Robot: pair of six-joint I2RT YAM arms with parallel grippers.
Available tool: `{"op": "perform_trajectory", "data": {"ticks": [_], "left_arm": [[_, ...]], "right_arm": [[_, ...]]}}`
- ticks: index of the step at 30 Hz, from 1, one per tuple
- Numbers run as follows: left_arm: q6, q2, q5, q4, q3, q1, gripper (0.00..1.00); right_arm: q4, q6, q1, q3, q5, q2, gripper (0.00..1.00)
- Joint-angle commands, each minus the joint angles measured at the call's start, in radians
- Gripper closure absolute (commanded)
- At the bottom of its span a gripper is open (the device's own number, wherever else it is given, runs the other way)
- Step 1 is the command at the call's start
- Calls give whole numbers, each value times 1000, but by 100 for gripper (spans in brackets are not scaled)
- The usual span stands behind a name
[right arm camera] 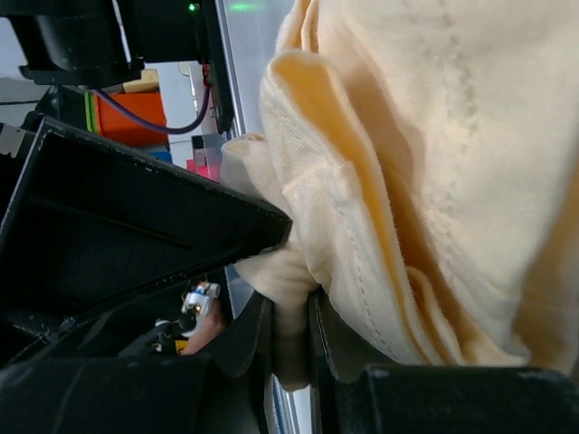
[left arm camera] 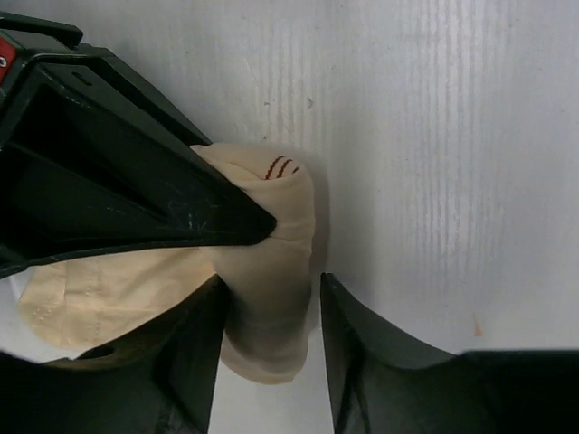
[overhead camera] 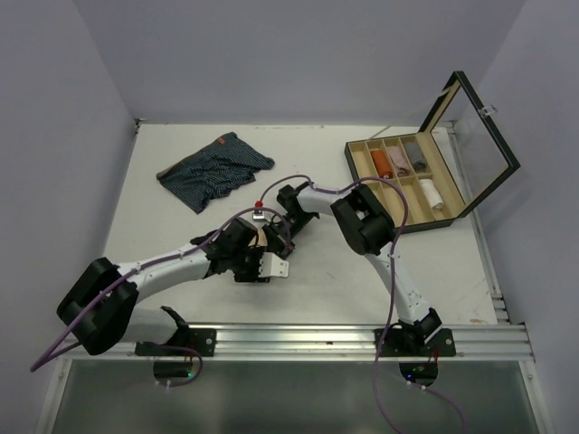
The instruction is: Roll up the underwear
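Your right claw (right arm camera: pixel 289 312) is nearly closed, its tips pinching a fold of the plain beige cloth underwear (right arm camera: pixel 434 181). The rest of that garment bunches above and to the right of the tips in the wrist view. Your left claw (left arm camera: pixel 273 280) sits partly open, straddling the rounded, rolled end of the same beige piece. One finger touches the cloth and the other sits just beside it, a thin shadow between. Both claws crowd close together over it, midway across the white surface (overhead camera: pixel 163 226). Further out, the larger navy underwear with thin pale stripes (overhead camera: pixel 215 170) lies spread out toward the far left, well apart. At far right, the compartmented wooden box (overhead camera: pixel 364 161) stands with its glass lid (overhead camera: pixel 472 127) tilted open.
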Motion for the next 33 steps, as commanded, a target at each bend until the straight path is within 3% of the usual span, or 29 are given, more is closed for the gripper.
{"op": "perform_trajectory", "data": {"ticks": [1,2,4,6,9,19,21,24,28,33], "left_arm": [[-21,51,-23,18,22,-7,55],[-26,64,-21,2,27,-7,64],[-41,100,-9,-46,44,-5,72],[-56,127,22,-87,54,-5,85],[-69,155,91,-164,62,15,100],[17,337,267,-386,181,177,100],[29,410,296,-410,209,184,100],[48,489,353,-457,260,214,100],[82,601,405,-534,341,271,100],[140,793,442,-629,470,351,100]], "right_arm": [[87,8,5,-21,190,59,100],[90,14,6,-23,190,57,99],[94,31,3,-29,192,43,95],[85,31,-11,-40,199,28,82],[88,49,-57,-73,221,-24,72],[85,88,-160,-126,282,-148,54],[88,89,-167,-123,288,-191,46],[103,85,-196,-124,311,-246,47],[234,91,-230,-221,345,-436,49],[312,-24,-206,-317,368,-564,48]]}}
